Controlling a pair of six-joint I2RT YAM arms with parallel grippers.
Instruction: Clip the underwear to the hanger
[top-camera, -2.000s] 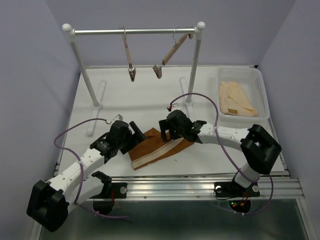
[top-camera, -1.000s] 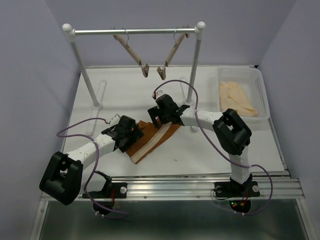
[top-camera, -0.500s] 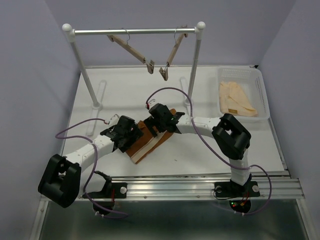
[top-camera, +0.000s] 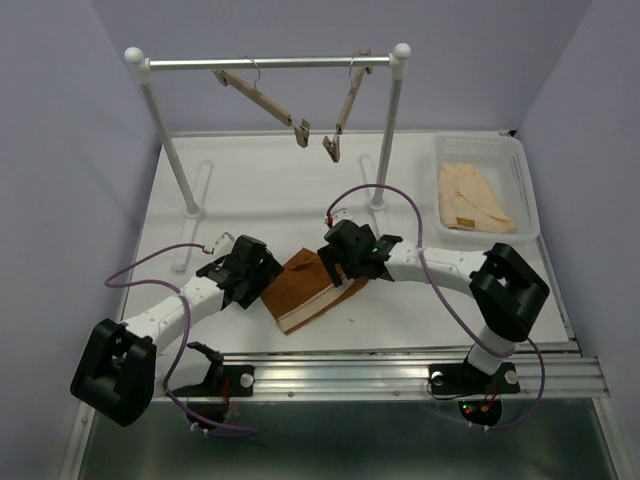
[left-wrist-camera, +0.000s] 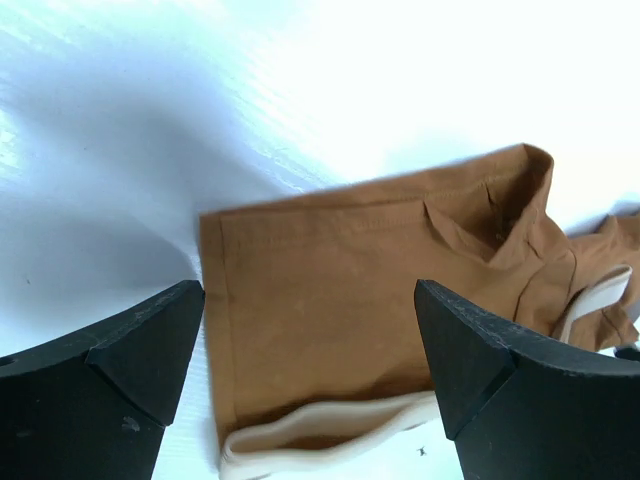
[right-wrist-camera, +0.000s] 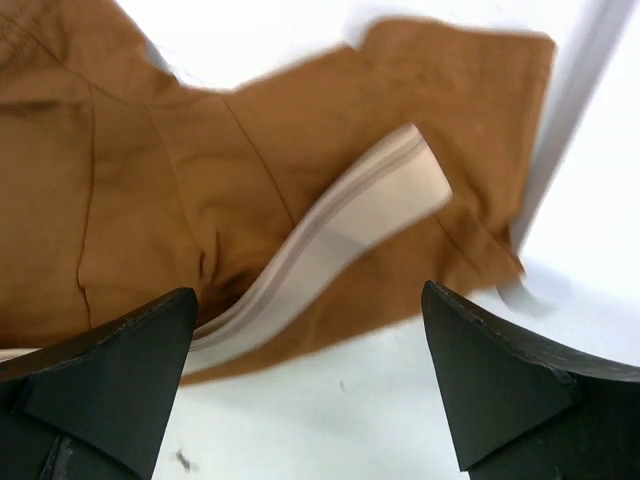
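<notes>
The rust-orange underwear (top-camera: 303, 288) lies crumpled on the white table between my two grippers, its tan waistband along the near edge. My left gripper (top-camera: 265, 276) is open and empty at its left edge. In the left wrist view the underwear (left-wrist-camera: 350, 290) lies between the open fingers (left-wrist-camera: 130, 350), waistband (left-wrist-camera: 320, 440) nearest. My right gripper (top-camera: 336, 272) is open and empty over the underwear's right end. In the right wrist view the waistband (right-wrist-camera: 340, 235) runs diagonally across the fabric. Two wooden hangers (top-camera: 268, 96) (top-camera: 343, 112) hang tilted from the rail.
The rack's rail (top-camera: 270, 63) spans the back on two posts (top-camera: 168, 145) (top-camera: 391, 130). A white basket (top-camera: 523, 195) at the right back holds pale peach garments (top-camera: 470, 198). A metal rail (top-camera: 400, 365) runs along the table's near edge.
My right arm has swung back to the right and the underwear has shifted right and nearer with it, lying flatter. My left gripper has drawn back slightly. The left hanger has swung further right.
</notes>
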